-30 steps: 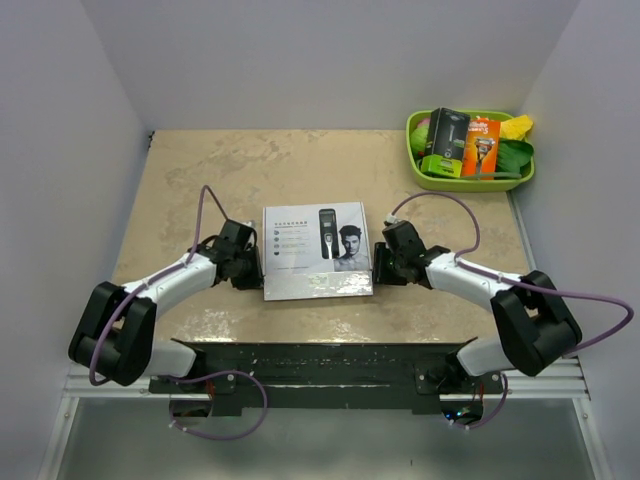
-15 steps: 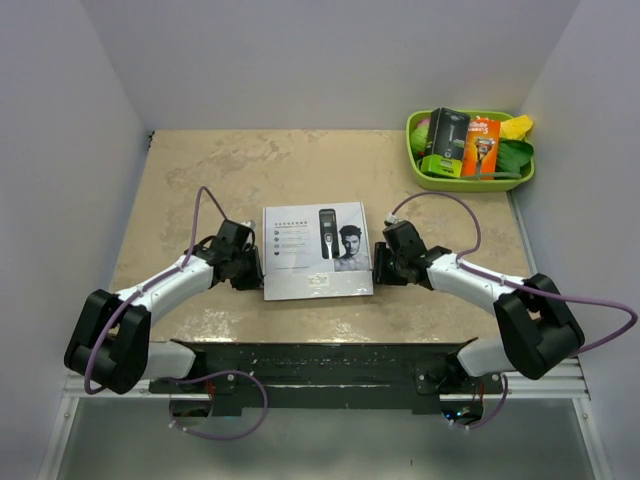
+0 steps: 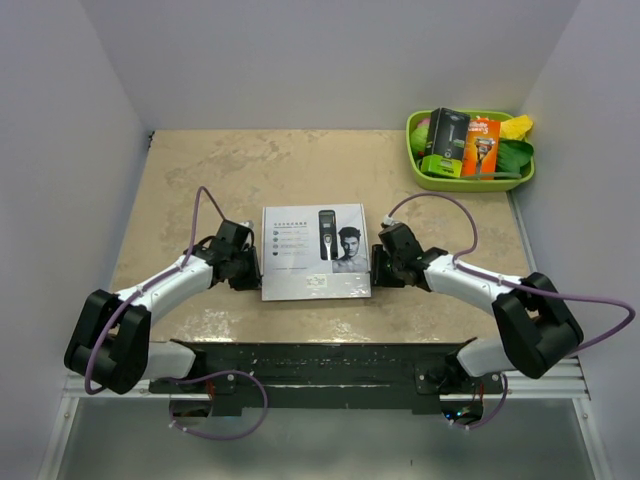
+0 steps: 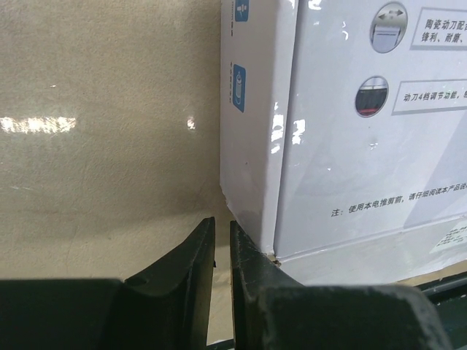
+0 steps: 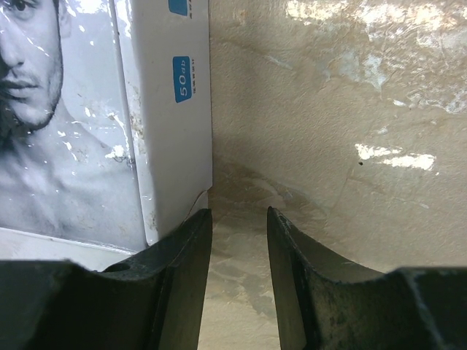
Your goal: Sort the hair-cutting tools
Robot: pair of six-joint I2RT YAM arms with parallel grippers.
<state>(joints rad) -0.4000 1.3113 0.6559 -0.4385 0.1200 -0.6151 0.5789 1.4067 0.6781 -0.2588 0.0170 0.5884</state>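
The left gripper [image 4: 222, 223] sits low on the table [image 3: 200, 170] against the left side of the white box [image 3: 316, 252]. Its fingers are narrowed to a slit with nothing between them, the inner one at the box's near corner. The right gripper [image 5: 239, 212] mirrors it at the right side, fingers moderately apart over bare tabletop, also empty. The box lies flat and closed at mid-table. The hair-cutting tools themselves cannot be seen, only a clipper picture [image 3: 327, 234] on the lid. In the far right corner, a green tray [image 3: 470, 184] holds packaged razors [image 3: 481, 146].
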